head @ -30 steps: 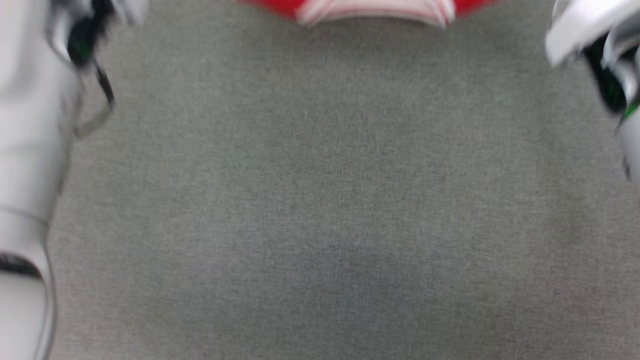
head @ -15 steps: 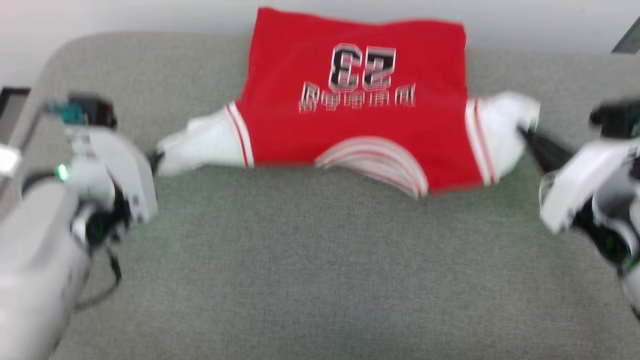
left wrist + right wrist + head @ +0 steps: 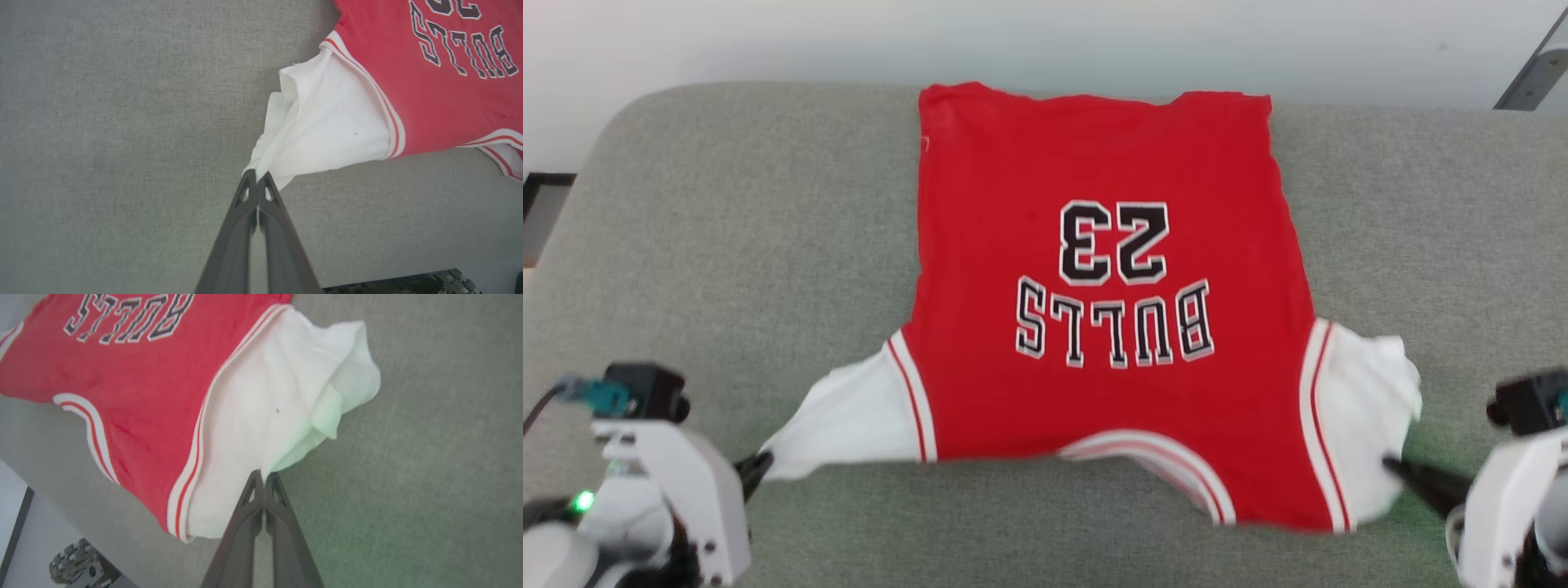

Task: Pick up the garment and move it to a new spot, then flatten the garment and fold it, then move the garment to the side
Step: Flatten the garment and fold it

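The garment, a red jersey with white sleeves, lies spread face up on the grey cushion. Its black "23" and lettering read upside down to me, and the striped collar points toward me. My left gripper is shut on the tip of the left white sleeve, which narrows to a point between the closed fingers. My right gripper is shut on the edge of the crumpled right white sleeve, with its fingertips closed at the cloth's rim.
The cushion has a rounded far-left corner, with a pale floor beyond its far edge. A dark object sits past the left edge and a metal bar at the top right. Below the cushion's near edge a caster wheel shows.
The head camera has swung up from bare cushion to the whole garment. Both grippers stay shut at the sleeves, now low in the picture, and the jersey lies stretched out longer.
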`<state>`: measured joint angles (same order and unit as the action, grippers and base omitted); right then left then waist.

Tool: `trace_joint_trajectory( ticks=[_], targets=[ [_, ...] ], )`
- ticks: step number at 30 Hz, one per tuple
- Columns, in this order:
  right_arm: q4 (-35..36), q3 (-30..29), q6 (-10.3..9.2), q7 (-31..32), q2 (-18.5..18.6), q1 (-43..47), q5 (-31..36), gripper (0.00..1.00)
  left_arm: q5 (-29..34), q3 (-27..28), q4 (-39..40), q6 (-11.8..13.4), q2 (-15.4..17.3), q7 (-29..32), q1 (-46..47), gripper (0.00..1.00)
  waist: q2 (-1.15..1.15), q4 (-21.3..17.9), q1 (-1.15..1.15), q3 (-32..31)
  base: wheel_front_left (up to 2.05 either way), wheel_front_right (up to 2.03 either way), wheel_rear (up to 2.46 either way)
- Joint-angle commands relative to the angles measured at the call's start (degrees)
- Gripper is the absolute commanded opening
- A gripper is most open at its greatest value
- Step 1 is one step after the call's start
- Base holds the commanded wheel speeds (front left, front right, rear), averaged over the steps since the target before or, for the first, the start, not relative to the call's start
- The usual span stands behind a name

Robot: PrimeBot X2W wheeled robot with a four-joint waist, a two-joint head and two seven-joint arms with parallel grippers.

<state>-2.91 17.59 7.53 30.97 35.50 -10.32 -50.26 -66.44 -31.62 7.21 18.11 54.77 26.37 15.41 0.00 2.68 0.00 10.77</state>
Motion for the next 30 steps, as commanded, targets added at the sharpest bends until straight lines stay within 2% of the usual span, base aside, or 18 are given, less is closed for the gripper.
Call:
trace_joint_trajectory(
  ticks=[1, 3, 7, 13, 18, 19, 20, 21, 25, 30],
  targets=[
    [2.5, -2.1, -0.09, 2.0, -0.4, 3.5, 0.4, 0.00, -0.8, 1.2, 2.9, 2.4, 1.6, -0.7, -2.9, 0.00, 0.00, 0.2, 0.00, 0.5, 0.00, 0.00, 0.00],
    [5.2, -4.6, -0.09, 3.9, -1.4, 6.9, 1.9, 0.00, -1.3, 1.9, 6.0, 4.3, 3.1, -1.8, -6.0, 0.00, 0.00, 0.3, 0.00, 1.0, 0.00, 0.00, 0.00],
    [7.7, -8.3, -0.09, 5.4, -4.3, 10.8, 5.3, 0.00, -1.6, 2.6, 8.2, 5.8, 3.7, -3.7, -9.3, 0.00, 0.00, 0.3, 0.00, 1.9, 0.00, 0.00, 0.00],
    [6.1, -9.3, -0.09, 6.6, -9.7, 11.9, 12.8, 0.00, -0.5, 1.8, 6.8, 4.9, 1.9, -6.8, -11.1, 0.00, 0.00, 0.3, 0.00, 3.1, 0.00, 0.00, 0.00],
    [1.2, -8.8, -0.11, 6.6, -12.8, 10.2, 15.2, 0.00, 0.9, 0.5, 3.8, 3.5, -0.4, -8.2, -9.8, 0.00, 0.00, 0.2, 0.00, 3.3, 0.00, 0.00, 0.00],
    [0.8, -8.8, -0.11, 6.4, -13.2, 9.9, 15.4, 0.40, 1.1, 0.2, 3.4, 3.1, -0.8, -8.5, -9.6, 0.00, 0.00, 0.3, 0.00, 3.3, 0.00, 0.00, 0.00],
    [0.6, -8.9, -0.11, 6.5, -13.5, 9.6, 15.5, 0.76, 1.2, 0.1, 3.0, 2.8, -1.3, -8.7, -9.3, 0.00, 0.00, 0.4, 0.00, 3.3, 0.00, 0.00, 0.00],
    [0.7, -8.9, -0.11, 6.9, -13.7, 9.4, 15.4, 1.00, 1.5, -0.1, 2.7, 2.4, -1.6, -9.0, -9.1, 0.00, 0.00, 0.4, 0.00, 3.3, 0.00, 0.00, 0.00],
    [3.2, -10.4, -0.18, 8.3, -12.8, 8.9, 15.1, 1.00, 2.0, -0.4, 1.7, 1.6, -2.7, -9.9, -8.5, 0.00, 0.00, 0.6, 0.00, 3.6, 0.00, 0.00, 0.00],
    [10.9, -14.0, -0.10, 9.8, -13.5, 7.4, 14.3, 1.00, 2.5, -0.8, 1.7, 0.7, -3.6, -10.4, -7.3, 0.00, 0.00, 1.6, 0.00, 5.0, 0.00, 0.00, 0.00]
  ],
)
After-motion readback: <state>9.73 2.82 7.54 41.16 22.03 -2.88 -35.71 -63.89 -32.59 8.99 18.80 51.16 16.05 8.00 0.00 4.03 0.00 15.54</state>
